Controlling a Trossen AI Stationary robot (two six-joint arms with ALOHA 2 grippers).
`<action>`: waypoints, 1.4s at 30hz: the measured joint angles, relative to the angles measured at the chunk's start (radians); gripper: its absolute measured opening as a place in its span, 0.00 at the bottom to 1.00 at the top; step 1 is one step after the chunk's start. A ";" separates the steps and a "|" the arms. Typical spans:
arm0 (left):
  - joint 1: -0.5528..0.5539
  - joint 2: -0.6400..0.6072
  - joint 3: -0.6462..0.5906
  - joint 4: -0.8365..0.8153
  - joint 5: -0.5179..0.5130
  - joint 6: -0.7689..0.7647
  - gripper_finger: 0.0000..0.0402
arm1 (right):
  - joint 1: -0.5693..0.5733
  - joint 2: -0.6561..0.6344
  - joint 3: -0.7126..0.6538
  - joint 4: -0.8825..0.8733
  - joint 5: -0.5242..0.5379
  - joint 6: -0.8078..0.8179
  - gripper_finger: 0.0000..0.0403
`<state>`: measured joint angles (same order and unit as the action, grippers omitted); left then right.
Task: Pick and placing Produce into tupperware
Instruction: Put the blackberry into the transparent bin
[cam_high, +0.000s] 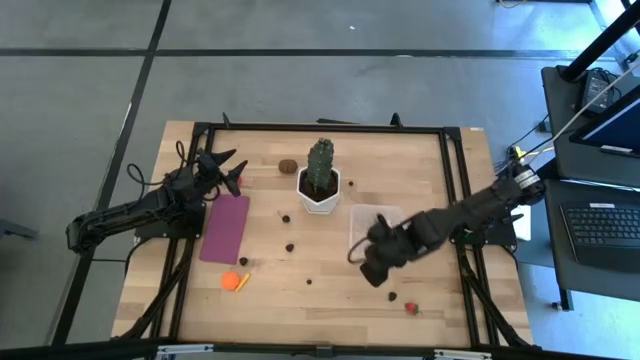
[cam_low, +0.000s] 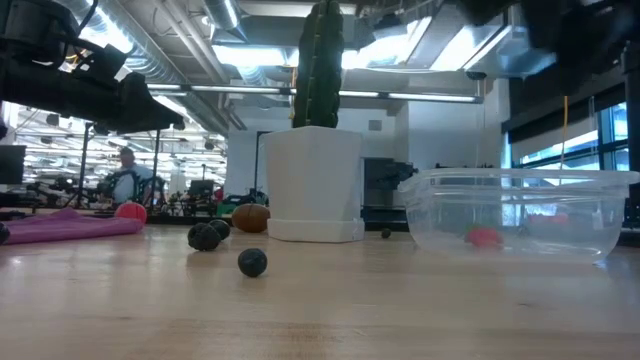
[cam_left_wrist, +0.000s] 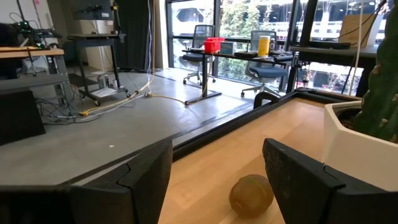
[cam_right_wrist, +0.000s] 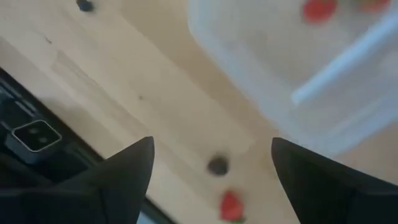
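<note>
The clear tupperware (cam_high: 372, 224) stands on its base right of the cactus pot, with a red piece (cam_low: 484, 237) inside it. Produce lies scattered on the table: a brown kiwi (cam_high: 288, 166), dark berries (cam_high: 290, 246), an orange piece (cam_high: 234, 281), and a red piece (cam_high: 411, 308) beside a dark berry (cam_high: 392, 296). My right gripper (cam_high: 375, 268) hovers open and empty above the table, just near of the box; below it show the box wall (cam_right_wrist: 298, 74), a berry (cam_right_wrist: 217, 165) and a red piece (cam_right_wrist: 231, 205). My left gripper (cam_high: 232, 170) waits open, left of the kiwi (cam_left_wrist: 251, 195).
A green cactus in a white pot (cam_high: 320, 190) stands mid-table, between the kiwi and the box. A flat purple mat (cam_high: 225, 228) lies toward the left. The black frame rail (cam_high: 320, 128) runs around the table. Dark berries lie on the wood between the mat and the box.
</note>
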<state>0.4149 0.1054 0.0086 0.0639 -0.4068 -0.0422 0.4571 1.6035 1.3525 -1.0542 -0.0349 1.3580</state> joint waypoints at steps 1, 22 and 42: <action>0.000 0.000 0.000 0.000 0.000 0.000 0.61 | 0.020 0.002 0.000 0.000 0.002 0.046 0.81; 0.000 0.000 0.000 0.000 0.001 0.000 0.61 | 0.201 0.096 -0.002 0.142 0.117 0.160 0.80; 0.000 0.000 0.000 0.000 0.001 -0.001 0.61 | 0.200 0.318 -0.002 0.088 -0.045 0.178 0.76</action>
<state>0.4145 0.1055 0.0086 0.0639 -0.4061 -0.0429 0.6571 1.9218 1.3506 -0.9665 -0.0803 1.5355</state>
